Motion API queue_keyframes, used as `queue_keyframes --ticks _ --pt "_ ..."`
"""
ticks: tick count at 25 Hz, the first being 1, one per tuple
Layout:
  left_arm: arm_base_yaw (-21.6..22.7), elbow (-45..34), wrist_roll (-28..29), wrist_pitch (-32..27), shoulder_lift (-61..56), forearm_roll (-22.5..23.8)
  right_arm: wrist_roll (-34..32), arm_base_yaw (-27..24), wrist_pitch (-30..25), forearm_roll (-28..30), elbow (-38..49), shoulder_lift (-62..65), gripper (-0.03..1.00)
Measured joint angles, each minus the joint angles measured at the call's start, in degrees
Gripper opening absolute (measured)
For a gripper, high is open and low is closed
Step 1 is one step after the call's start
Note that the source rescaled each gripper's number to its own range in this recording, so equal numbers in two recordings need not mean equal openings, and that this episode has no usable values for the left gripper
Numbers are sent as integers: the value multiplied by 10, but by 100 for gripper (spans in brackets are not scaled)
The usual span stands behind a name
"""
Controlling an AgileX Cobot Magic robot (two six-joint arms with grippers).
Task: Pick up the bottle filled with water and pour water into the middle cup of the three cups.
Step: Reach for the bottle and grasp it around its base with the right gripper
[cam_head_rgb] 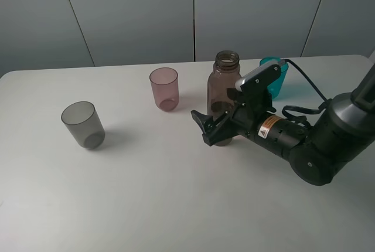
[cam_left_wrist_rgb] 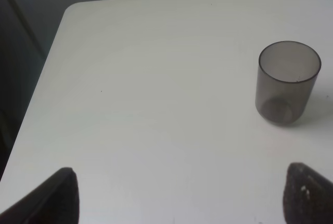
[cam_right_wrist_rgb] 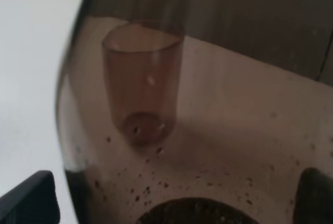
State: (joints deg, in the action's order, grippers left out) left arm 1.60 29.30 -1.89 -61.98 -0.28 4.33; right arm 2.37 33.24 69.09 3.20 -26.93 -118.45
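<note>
Right gripper [cam_head_rgb: 203, 129] spreads its jaws wide around the base of the bottle [cam_head_rgb: 224, 79], capless, smoky-brown and threaded at the neck, upright near the worktop's [cam_head_rgb: 164, 205] far edge between the middle cup [cam_head_rgb: 164, 88] and teal cup [cam_head_rgb: 279, 85]; left gripper [cam_left_wrist_rgb: 177, 198] gapes, holding nothing

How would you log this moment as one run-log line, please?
phase: pre-grasp | right claw: open, astride bottle base | bottle: upright on table | middle cup: upright, apart | left claw: open, near grey cup
</note>
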Motion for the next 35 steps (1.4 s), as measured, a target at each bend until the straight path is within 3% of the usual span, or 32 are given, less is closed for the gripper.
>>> queue_keyframes --ticks 16,35 --pt "0 0 0 0 0 0 -13 0 2 -24 0 -22 100" --pt "0 0 2 0 0 0 -39 0 3 -9 -17 -22 99"
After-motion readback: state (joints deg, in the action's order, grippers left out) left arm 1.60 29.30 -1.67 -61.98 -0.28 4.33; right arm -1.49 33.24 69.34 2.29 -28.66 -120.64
